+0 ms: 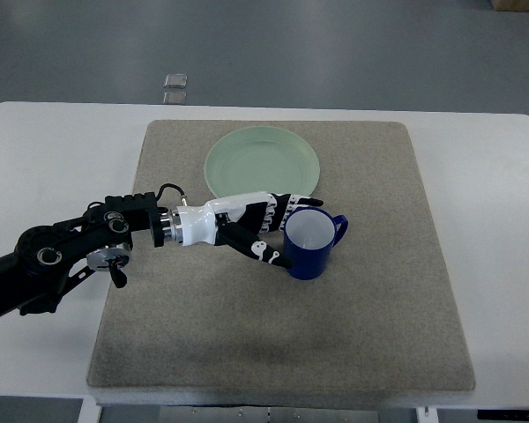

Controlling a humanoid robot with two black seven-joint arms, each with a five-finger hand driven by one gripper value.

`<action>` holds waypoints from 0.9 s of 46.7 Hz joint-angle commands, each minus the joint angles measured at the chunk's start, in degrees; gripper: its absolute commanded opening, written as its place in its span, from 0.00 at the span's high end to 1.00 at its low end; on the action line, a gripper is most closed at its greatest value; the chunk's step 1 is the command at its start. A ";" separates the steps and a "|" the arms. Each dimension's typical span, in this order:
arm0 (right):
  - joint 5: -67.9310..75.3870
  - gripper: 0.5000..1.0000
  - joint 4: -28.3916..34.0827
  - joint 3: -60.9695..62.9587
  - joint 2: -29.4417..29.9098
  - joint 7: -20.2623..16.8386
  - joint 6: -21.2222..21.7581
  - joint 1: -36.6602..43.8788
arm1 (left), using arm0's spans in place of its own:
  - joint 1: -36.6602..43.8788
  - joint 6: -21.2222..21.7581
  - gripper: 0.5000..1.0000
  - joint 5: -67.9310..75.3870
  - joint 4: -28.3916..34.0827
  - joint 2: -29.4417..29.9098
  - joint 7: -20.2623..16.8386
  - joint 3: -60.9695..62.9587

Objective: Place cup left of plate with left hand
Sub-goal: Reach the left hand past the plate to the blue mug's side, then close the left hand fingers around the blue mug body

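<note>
Open fingers of left hand reaching around blue cup, frame centre, just below plate's lower-right rim. Cup upright on grey mat, handle pointing upper right. You need it carried left: target spot lies left of plate, across mat toward upper-left. Right hand not visible.

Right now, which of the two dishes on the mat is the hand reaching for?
The blue cup, upright near the mat's middle; the left hand is still open at its left side. The pale green plate behind it lies untouched.
</note>
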 commanded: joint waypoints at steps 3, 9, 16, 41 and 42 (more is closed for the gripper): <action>0.01 0.14 0.00 0.00 0.00 0.00 0.00 0.00 | -0.09 1.31 0.00 -0.08 1.77 -1.64 -0.04 0.00; 0.01 0.14 0.00 0.00 0.00 0.00 0.00 0.00 | -0.18 2.54 0.00 -0.08 3.80 -3.31 -0.04 0.00; -0.08 0.14 0.00 0.00 0.00 0.00 0.00 0.00 | -0.18 2.54 0.00 -0.17 3.97 -3.48 0.05 -0.09; 0.01 0.14 0.00 0.00 0.00 0.00 0.00 0.00 | -0.18 2.81 0.01 -0.70 4.85 -5.59 0.05 0.00; 0.01 0.14 0.00 0.00 0.00 0.00 0.00 0.00 | -0.18 2.89 0.01 -0.70 4.94 -5.68 0.05 -0.09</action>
